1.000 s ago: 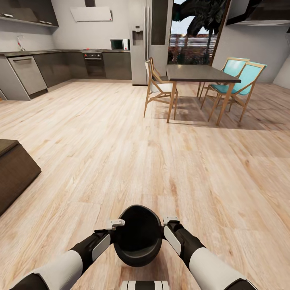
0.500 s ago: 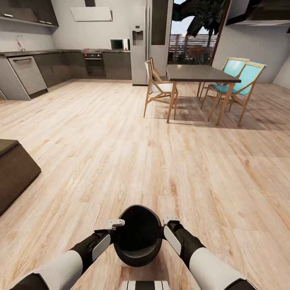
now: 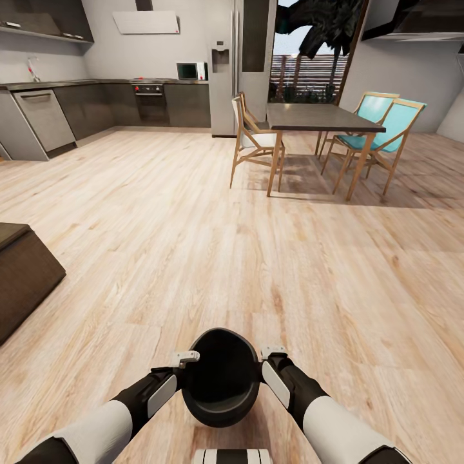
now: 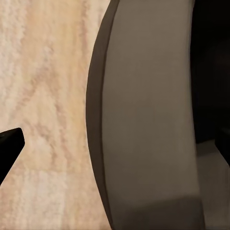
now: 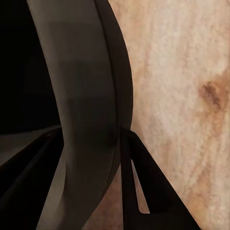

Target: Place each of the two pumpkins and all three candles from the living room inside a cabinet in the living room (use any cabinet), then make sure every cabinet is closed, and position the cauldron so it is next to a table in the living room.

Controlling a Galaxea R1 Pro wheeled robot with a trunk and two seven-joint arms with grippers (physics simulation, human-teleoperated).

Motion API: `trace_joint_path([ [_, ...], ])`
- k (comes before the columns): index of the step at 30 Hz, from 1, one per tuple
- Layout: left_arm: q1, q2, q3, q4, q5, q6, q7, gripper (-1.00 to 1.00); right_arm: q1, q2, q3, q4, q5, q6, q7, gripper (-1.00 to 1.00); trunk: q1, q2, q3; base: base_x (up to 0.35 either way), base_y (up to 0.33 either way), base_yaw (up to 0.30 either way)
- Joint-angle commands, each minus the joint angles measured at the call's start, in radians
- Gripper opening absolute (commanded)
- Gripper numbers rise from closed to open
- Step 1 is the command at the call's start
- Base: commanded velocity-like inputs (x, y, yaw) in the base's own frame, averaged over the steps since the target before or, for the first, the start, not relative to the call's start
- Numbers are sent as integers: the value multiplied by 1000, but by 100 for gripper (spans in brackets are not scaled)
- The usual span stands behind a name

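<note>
Cauldron (image 3: 221, 385): black, round, mouth up, carried low in front of my trunk above the wood floor (image 3: 193, 245).
Left hand (image 3: 185, 356): at the cauldron's left rim; my left wrist view shows the wall between my fingers (open around it, not clamped).
Right hand (image 3: 272, 352): closed on the right rim, one finger inside, one outside.
Table (image 3: 322, 116): dark top, pale legs, ahead and to my right, well apart from the cauldron.
Chairs (image 3: 254, 138): ringing the table (its near corner looks free).
Nearer arm: right, slightly.
</note>
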Motion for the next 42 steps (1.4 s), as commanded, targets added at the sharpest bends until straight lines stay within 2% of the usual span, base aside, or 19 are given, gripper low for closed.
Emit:
trace_joint_path([
  [1,-1,1,-8,-2,10,2,8,100,0,0,4,-1,-14,2,-9,-100,0,0,-1,0,0,0],
  [7,-1,1,-8,-2,10,2,9,100,0,0,4,-1,-14,2,-9,-100,0,0,-1,0,0,0],
  [8,-1,0,-8,-2,10,2,9,-100,0,0,5,-1,-14,2,-9,-100,0,0,-1,0,0,0],
  [30,0,1,-7,-2,10,1,10,-100,0,0,3,-1,-14,2,-7,-100,0,0,-1,0,0,0],
  [42,-1,0,-6,-2,11,7,9,-100,0,0,3,-1,-14,2,-7,-100,-6,2,46,0,0,0],
])
